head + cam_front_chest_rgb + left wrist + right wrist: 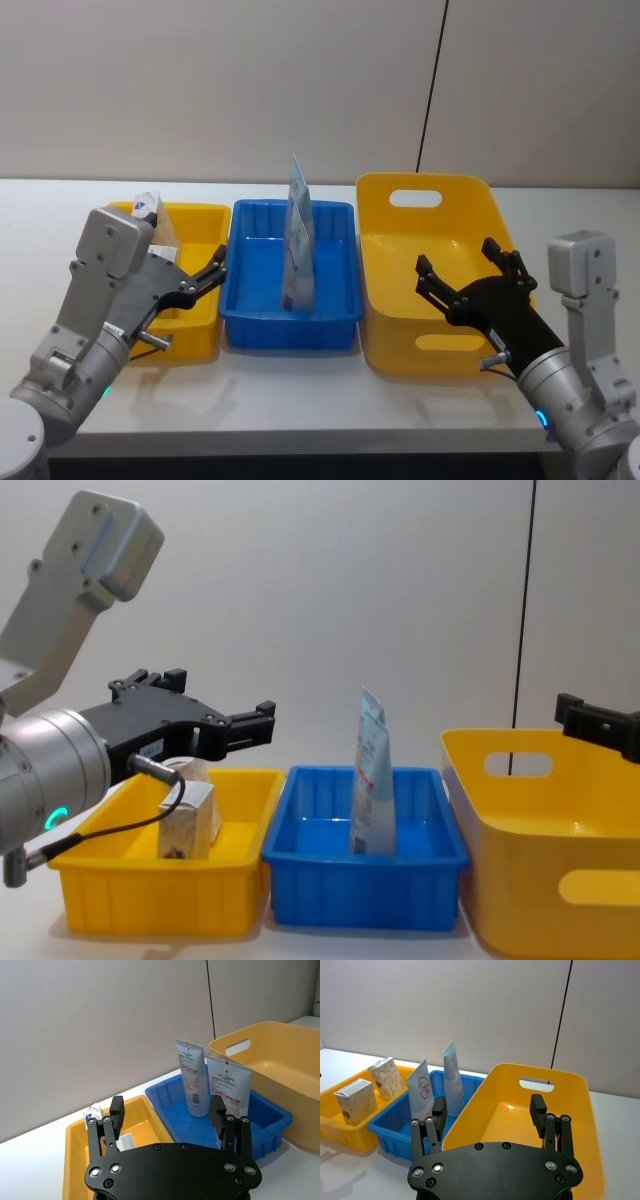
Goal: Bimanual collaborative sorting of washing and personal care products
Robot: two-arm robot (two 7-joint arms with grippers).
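A: Where do the goods sit?

B: Two tubes (pixel 298 240) stand upright, close together, in the blue bin (pixel 290 330). Two cream boxes (pixel 355 1101) stand in the small yellow bin (pixel 190 208). The large yellow bin (pixel 400 340) looks bare inside.

A: And the arms?

B: The left end effector (pixel 212 272) hovers over the small yellow bin, fingers spread, holding nothing. The right end effector (pixel 458 262) hangs above the large yellow bin, likewise released.

A: What should the robot mind?

B: Sorting looks nearly done, since every item in sight is binned. Any move by the left arm should go straight up, clear of the rim. A sideways swing could topple the tubes, which seem lightly balanced. The right arm should keep its fingers off the big bin's wall so that nothing slides across the table (pixel 300 390).
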